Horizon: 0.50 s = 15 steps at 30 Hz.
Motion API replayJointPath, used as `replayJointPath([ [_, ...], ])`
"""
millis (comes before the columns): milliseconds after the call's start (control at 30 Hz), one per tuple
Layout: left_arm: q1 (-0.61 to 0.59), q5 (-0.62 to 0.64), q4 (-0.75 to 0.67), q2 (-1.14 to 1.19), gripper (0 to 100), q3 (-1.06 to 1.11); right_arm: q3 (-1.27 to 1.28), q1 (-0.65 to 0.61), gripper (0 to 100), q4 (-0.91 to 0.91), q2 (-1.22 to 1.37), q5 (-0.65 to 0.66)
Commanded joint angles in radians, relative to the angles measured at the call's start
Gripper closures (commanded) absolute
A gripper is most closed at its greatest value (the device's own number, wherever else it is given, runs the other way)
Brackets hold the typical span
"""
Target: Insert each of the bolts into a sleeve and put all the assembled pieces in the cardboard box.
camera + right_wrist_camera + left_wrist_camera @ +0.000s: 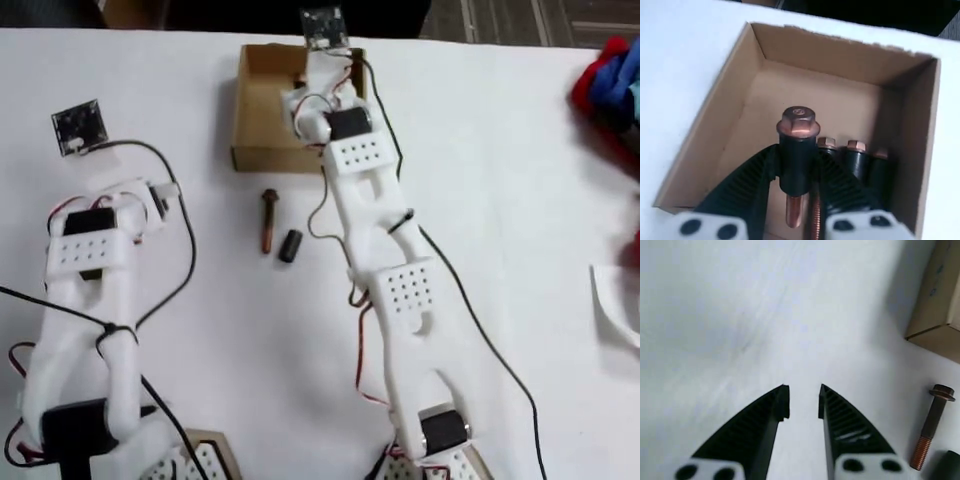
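Note:
My right gripper (797,175) hangs over the cardboard box (840,55) and is shut on an assembled piece (797,145), a copper bolt standing in a black sleeve. Three more assembled pieces (857,157) lie on the box floor beside it. On the table, a loose copper bolt (269,220) lies next to a black sleeve (290,245), just in front of the box (262,110). My left gripper (803,402) is open over bare table, with the bolt (932,425) and sleeve (949,467) off to its side.
The right arm (355,170) stretches across the table's middle to the box, cables trailing beside it. The left arm (95,240) stands at the left. Coloured cloth (610,85) and a white object (615,305) lie at the right edge.

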Motion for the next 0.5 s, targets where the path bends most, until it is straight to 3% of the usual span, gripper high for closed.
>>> replayJointPath([
  [0,0.005,-0.009,-0.005,-0.008,88,-0.035,-0.072,0.012,97.8,-0.062,0.01,0.0],
  [233,0.005,-0.008,-0.005,-0.008,88,-0.035,-0.063,-0.002,97.8,-0.116,0.05,0.002],
  [467,0.005,-0.006,-0.005,-0.008,88,-0.035,-0.074,-0.013,97.8,-0.002,0.085,-0.002],
])
